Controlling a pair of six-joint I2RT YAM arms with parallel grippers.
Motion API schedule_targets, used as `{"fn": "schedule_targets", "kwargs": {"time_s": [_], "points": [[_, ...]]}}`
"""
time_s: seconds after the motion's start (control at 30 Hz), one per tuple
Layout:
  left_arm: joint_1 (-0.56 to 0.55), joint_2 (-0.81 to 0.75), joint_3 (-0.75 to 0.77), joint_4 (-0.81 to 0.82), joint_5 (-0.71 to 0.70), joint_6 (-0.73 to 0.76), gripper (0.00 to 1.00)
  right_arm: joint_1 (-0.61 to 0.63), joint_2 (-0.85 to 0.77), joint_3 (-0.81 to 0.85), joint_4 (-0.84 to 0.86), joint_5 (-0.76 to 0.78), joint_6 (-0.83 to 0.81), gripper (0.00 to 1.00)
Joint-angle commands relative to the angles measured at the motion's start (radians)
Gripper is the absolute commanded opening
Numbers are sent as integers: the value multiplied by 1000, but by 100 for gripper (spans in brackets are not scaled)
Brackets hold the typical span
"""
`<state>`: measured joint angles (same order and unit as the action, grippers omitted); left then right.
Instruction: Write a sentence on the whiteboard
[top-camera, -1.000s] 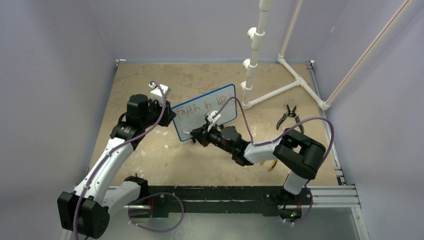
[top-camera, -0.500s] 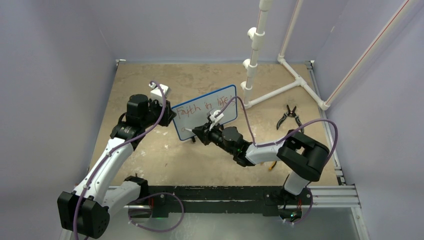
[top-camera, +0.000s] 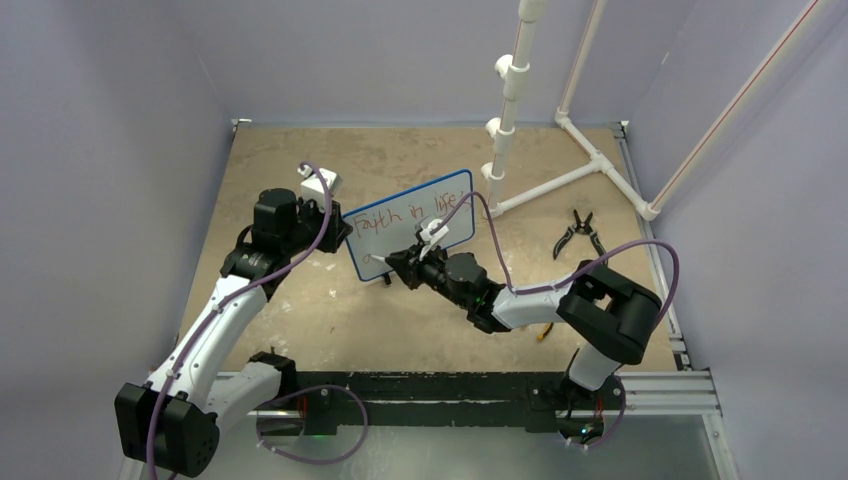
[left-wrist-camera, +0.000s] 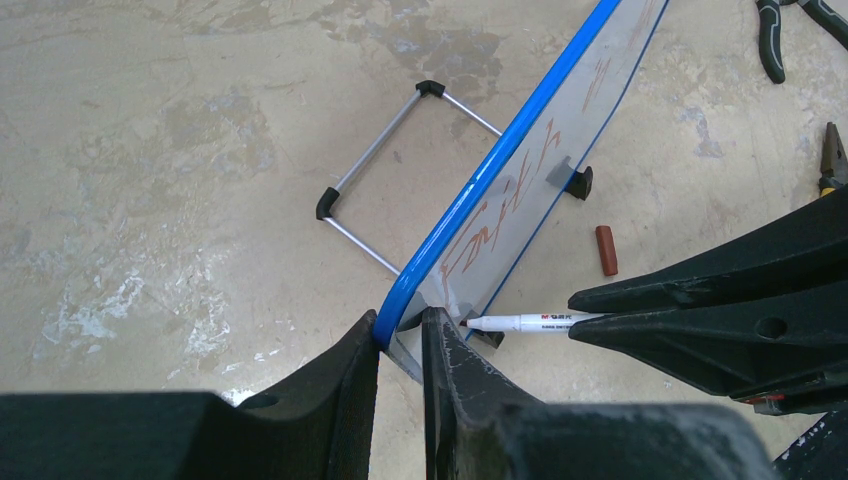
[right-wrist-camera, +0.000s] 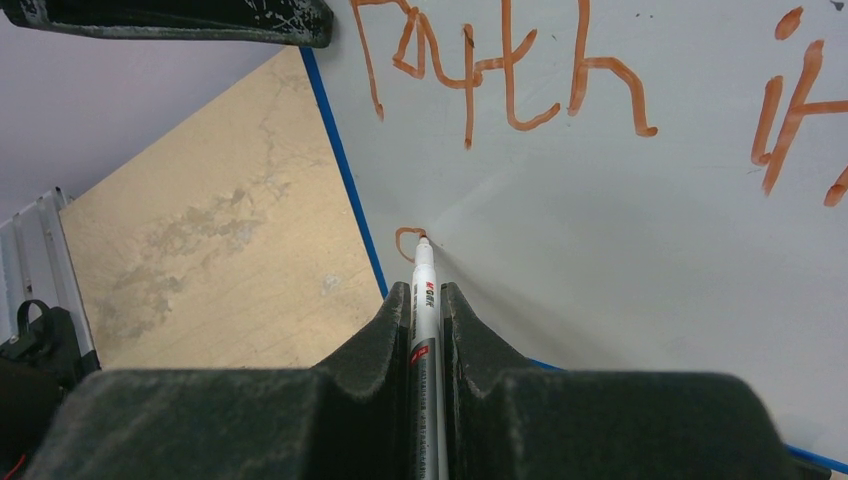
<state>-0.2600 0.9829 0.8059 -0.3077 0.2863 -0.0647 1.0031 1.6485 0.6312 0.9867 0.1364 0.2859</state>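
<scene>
- The right gripper (right-wrist-camera: 427, 292) is clenched on a white marker (right-wrist-camera: 423, 268). The barrel sits in the narrow slot between its two black fingers, and the tip pokes out beyond them.
- The marker's tip touches the face of the whiteboard (top-camera: 440, 200) near its lower left corner, at the end of a small red curl (right-wrist-camera: 405, 243) under the first written line.
- The left gripper (left-wrist-camera: 400, 325) is pinched shut on the blue rim at the board's left end, one finger on each face.
- The whiteboard stands tilted on its lower edge in the middle of the table (top-camera: 300, 300), between the two grippers.
- The sentence (right-wrist-camera: 500, 80) runs in red along the top of the board. "Faith" is plain in the right wrist view, and the next word is cut off by the frame edge.
- Behind the board lies a grey wire bracket (left-wrist-camera: 385, 150) with black corners, and in front of it a small red-brown piece (left-wrist-camera: 606, 249).
- Black pliers (top-camera: 578, 232) lie well to the right, near a white pipe frame (top-camera: 560, 180).
- From above, the right gripper covers the board's lower middle, and the last word is small but readable.
</scene>
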Motion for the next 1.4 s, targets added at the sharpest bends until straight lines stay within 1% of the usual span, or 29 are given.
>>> {"fn": "schedule_targets", "kwargs": {"time_s": [0.0, 0.17, 0.43, 0.7, 0.87, 0.97, 1.17, 1.37], "points": [[2, -4, -4, 18, 25, 3, 18, -6, 7, -5, -29, 43, -8, 0], [2, -4, -4, 18, 25, 3, 18, -2, 23, -21, -42, 34, 8, 0], [1, -4, -2, 18, 27, 3, 18, 18, 61, 15, -46, 25, -1, 0], [2, -3, -3, 19, 26, 2, 18, 25, 71, 64, 10, -26, -8, 0], [1, -3, -4, 19, 26, 1, 19, 25, 16, 37, 64, -64, -11, 0], [1, -5, -4, 19, 27, -1, 19, 25, -21, 2, 78, -41, -11, 0], [1, -7, -6, 18, 27, -1, 19, 25, -52, -65, 92, 66, 9, 0], [1, -5, -6, 21, 29, -2, 19, 24, -52, -64, 53, 128, 30, 0]]}}
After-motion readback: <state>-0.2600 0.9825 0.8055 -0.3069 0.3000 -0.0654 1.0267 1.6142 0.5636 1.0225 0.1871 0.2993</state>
